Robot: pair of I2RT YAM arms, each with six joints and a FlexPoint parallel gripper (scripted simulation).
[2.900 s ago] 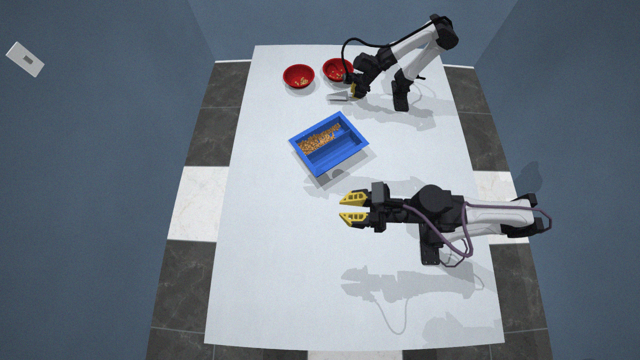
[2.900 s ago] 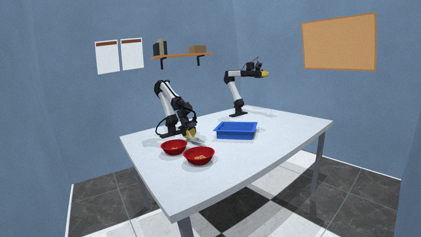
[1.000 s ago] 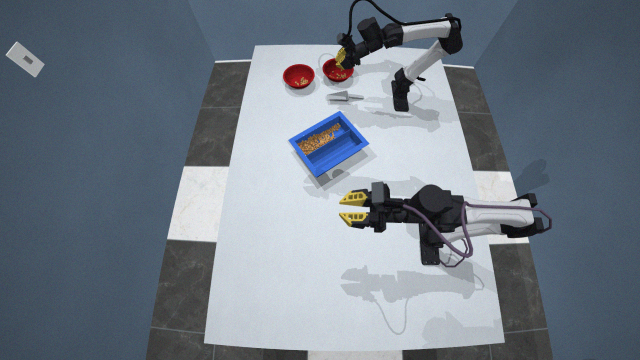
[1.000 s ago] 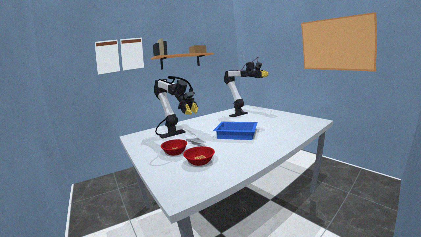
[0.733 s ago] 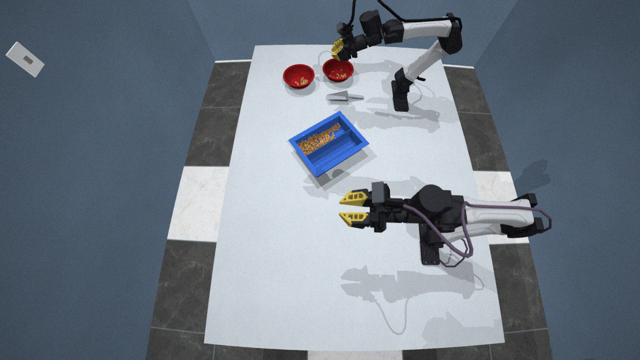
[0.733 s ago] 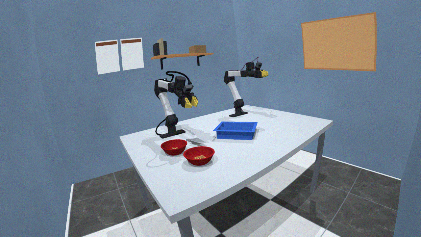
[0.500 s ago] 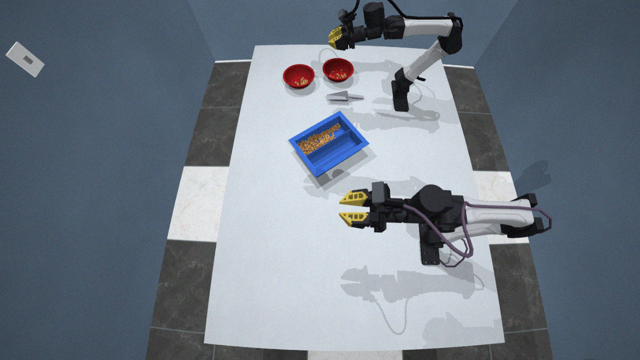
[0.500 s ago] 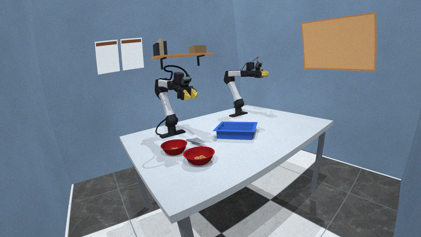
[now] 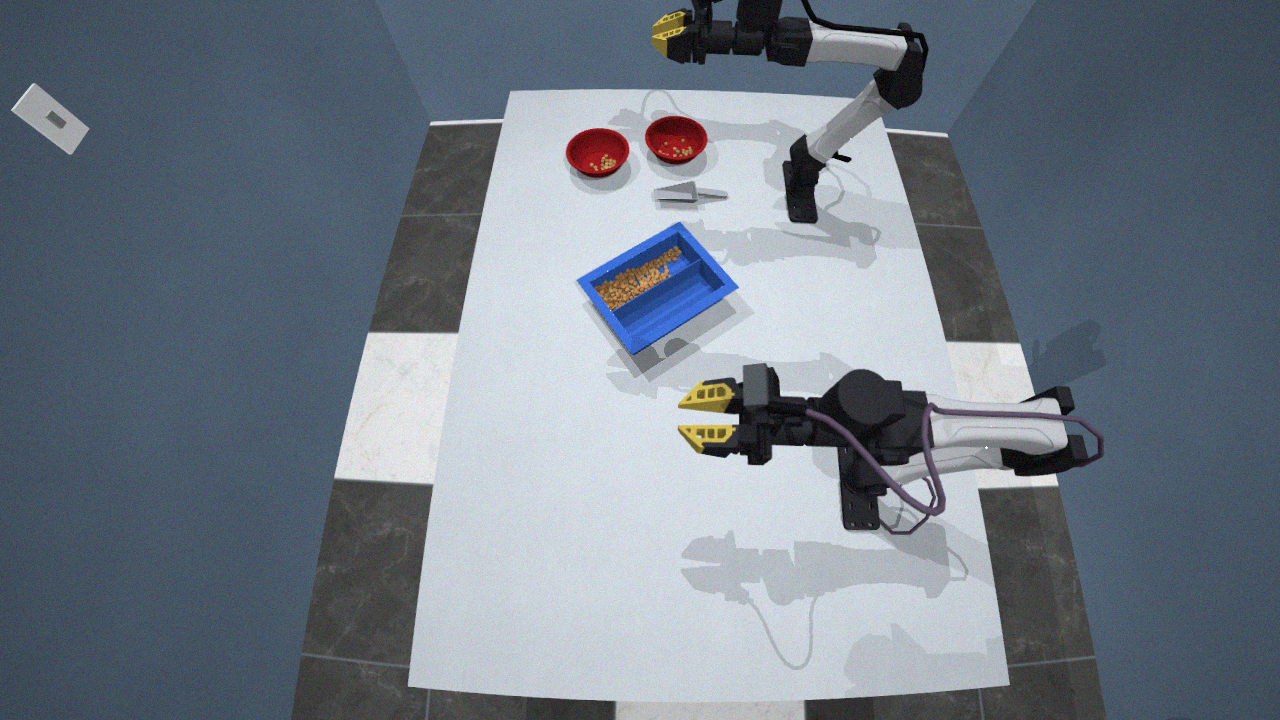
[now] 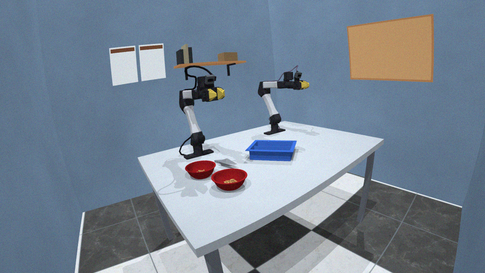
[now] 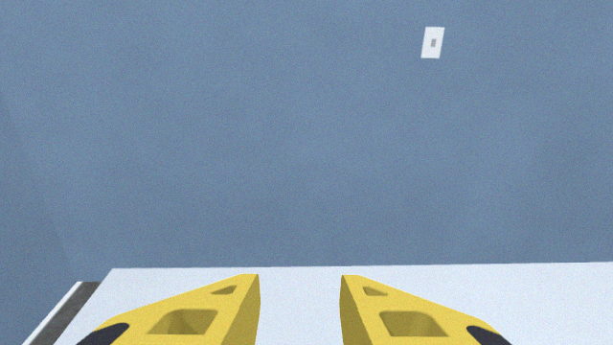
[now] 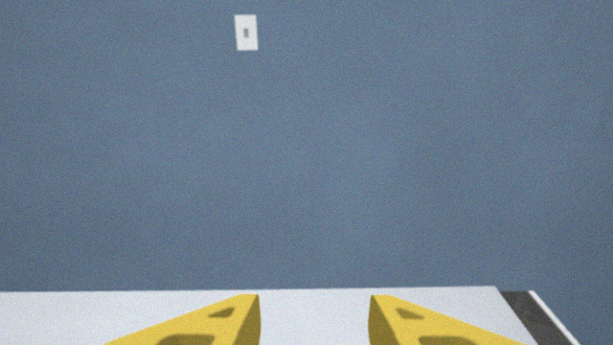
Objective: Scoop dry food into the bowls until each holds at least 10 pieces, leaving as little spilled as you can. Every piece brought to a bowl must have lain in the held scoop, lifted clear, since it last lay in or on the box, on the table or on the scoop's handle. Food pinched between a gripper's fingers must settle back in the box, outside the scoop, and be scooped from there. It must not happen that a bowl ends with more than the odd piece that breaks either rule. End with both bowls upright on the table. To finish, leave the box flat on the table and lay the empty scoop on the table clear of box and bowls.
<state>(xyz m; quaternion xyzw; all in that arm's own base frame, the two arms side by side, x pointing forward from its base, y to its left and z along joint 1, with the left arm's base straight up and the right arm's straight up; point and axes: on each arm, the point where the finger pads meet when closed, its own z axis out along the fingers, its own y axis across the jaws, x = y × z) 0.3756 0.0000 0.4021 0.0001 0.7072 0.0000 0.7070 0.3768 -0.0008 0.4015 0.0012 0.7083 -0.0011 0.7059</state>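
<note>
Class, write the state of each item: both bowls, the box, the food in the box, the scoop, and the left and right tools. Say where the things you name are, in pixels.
Bowl nearer the scoop [image 9: 665,132] [image 10: 200,175]: upright, pieces inside
Other bowl [image 9: 585,145] [image 10: 229,186]: upright, pieces inside
Box [image 9: 684,315] [image 10: 270,155]: flat on the table
Food in the box [image 9: 623,271]: in one of two compartments
Scoop [image 9: 678,192] [image 10: 226,162]: lying on the table, unheld
Left tool [image 9: 680,418] [image 10: 308,84] [image 11: 300,287]: partly open, nothing held
Right tool [image 9: 656,37] [image 10: 216,94] [image 12: 314,310]: partly open, nothing held

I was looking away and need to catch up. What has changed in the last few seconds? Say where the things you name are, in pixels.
The right fingers [image 9: 669,34] [image 10: 216,94] left the scoop [image 9: 682,192] [image 10: 226,162], rising and swinging beyond the bowls [image 9: 590,136] [image 10: 200,175], level now. Scoop, bowls, box [image 9: 705,308] [image 10: 270,155] and left arm [image 9: 993,419] [image 10: 269,103] stayed put.
</note>
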